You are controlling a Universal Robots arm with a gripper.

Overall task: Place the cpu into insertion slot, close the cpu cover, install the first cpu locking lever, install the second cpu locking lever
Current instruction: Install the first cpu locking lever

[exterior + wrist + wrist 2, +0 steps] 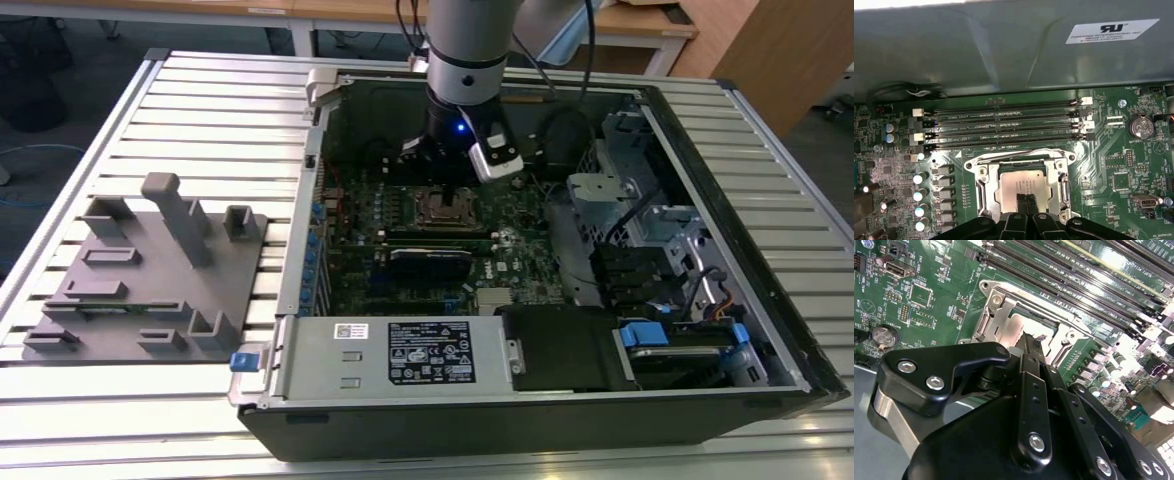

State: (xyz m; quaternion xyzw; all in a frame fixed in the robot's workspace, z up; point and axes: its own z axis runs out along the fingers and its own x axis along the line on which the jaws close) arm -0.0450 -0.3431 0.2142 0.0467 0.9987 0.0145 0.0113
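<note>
So I've got the gripper (1026,200) parked low over the socket (446,208) in the middle of the board (1114,165), inside the open case (747,330) on the desk (200,100). In the first wrist view the cpu (1021,185) sits flat in the slot (985,192), pale top showing through the cover (1016,161), which looks folded down around it. Jaws are pinched together, both tips on the near edge of the chip, nothing held between them. By my read the placing's done and the cover's more or less shut, so I'm at the lever stage. I can't make out either lever well enough to say if one's latched. The memory slots (1004,125) run just beside the socket, so any push needs to stay tight and controlled.
</note>
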